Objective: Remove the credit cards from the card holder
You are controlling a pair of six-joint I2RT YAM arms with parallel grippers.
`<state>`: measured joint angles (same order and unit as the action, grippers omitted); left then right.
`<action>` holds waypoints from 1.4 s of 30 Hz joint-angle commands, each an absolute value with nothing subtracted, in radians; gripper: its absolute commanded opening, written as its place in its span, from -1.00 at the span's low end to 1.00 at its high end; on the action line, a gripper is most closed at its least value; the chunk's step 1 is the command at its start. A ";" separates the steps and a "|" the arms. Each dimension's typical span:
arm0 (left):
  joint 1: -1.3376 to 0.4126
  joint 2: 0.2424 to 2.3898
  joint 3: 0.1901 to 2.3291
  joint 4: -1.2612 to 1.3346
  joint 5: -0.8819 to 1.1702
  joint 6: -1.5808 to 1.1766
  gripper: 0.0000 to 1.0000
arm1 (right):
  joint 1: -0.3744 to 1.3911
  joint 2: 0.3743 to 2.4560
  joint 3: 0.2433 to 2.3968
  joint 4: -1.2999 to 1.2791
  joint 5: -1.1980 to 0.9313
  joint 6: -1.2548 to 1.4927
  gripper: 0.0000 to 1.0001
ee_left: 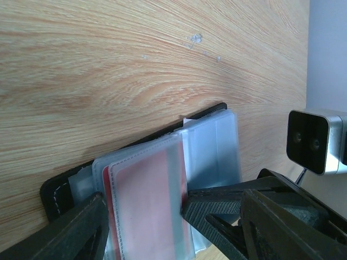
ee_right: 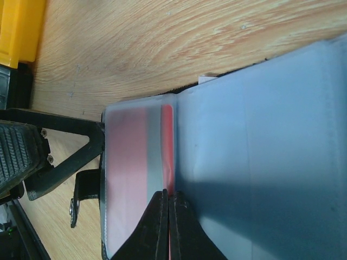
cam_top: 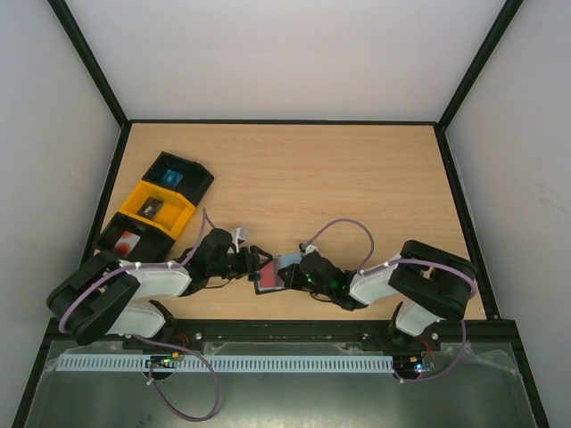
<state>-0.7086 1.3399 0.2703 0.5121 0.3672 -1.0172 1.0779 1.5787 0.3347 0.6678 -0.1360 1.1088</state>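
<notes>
The card holder (cam_top: 278,270) lies open on the table between my two grippers, its clear sleeves fanned out. A red credit card (ee_left: 157,195) sits in the front sleeve. In the right wrist view a strip of that red card (ee_right: 167,142) sticks out past the sleeve's edge. My left gripper (ee_left: 143,208) straddles this sleeve widthwise, the right fingertip well clear of its edge. My right gripper (ee_right: 169,197) is shut, and a thin red line of the card shows between its fingers. Black cover (ee_left: 54,192) shows behind the sleeves.
Three open trays stand at the left: a black one (cam_top: 198,175) holding a blue card, a yellow one (cam_top: 134,198) holding a dark card, a black one (cam_top: 114,234) holding a red card. The yellow tray (ee_right: 19,27) lies close to the wallet. The right wrist camera (ee_left: 314,141) is near the left fingers.
</notes>
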 commanded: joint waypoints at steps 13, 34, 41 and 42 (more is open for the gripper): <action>-0.740 1.311 0.304 0.526 0.417 -1.017 0.35 | 1.080 1.652 0.318 0.641 -0.129 1.114 -0.96; -0.794 1.274 0.309 0.581 0.445 -1.101 0.39 | 1.080 1.551 0.290 0.652 -0.075 1.107 -0.79; -0.806 1.299 0.330 0.576 0.435 -1.098 0.39 | 1.081 1.479 0.282 0.593 -0.035 1.086 -0.78; -0.808 1.298 0.332 0.564 0.427 -1.095 0.38 | 1.081 1.470 0.282 0.588 -0.032 1.081 -0.79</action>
